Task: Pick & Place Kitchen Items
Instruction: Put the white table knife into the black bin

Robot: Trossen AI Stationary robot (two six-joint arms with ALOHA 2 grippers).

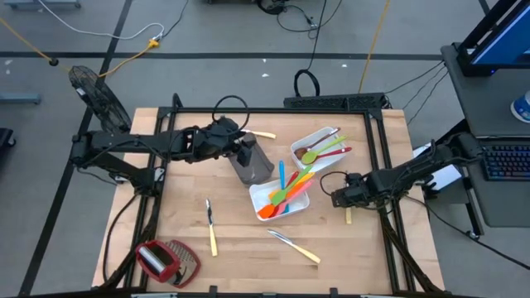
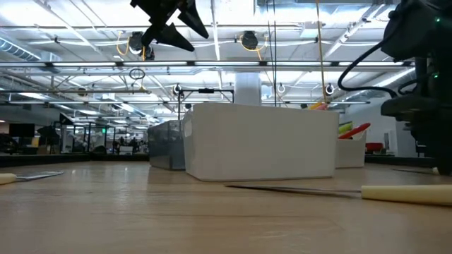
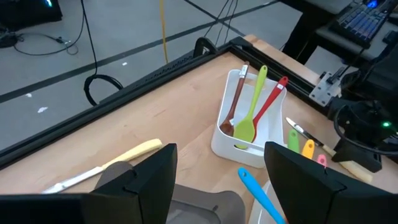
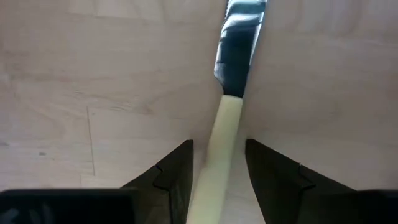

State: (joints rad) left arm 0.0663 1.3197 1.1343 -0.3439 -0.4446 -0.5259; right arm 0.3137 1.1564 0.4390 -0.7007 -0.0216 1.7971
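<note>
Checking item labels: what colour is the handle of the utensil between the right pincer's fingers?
Pale cream handle, clearest in the right wrist view.

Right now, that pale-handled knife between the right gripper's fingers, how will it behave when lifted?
The knife looks stiff, a rounded pale handle with a flat metal blade. It's probably light. Lying flat on the table, it could twist in the right gripper if clamped off-centre.
</note>
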